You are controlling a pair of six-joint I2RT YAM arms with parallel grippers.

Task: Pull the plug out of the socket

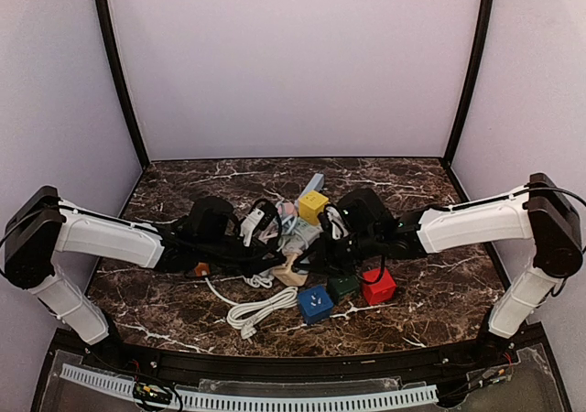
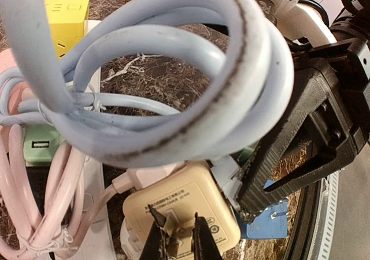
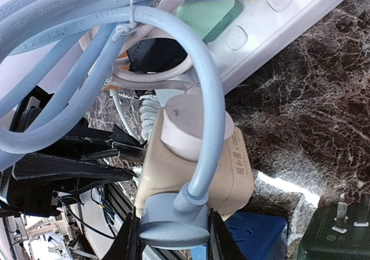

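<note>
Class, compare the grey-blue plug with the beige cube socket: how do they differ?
The grey-blue plug is smaller and rounded; the beige cube socket is bulkier and boxy. The right gripper clasps the plug; the left gripper pinches the socket. They are plugged together.

This was a robotics lab test cell. The dark marble-patterned table [image 1: 183, 178] was boxed in along its left, far and right edges by plain pale walls [image 1: 293, 64], and black frame posts [image 1: 119, 82] rose at the two far corners. The left arm [image 1: 105, 238] and right arm [image 1: 472, 224] were mounted at the near edge, beside a white slotted cable duct [image 1: 302, 400] with exposed wiring. A cluster of sockets and cords [image 1: 293, 247] lay mid-table.
</note>
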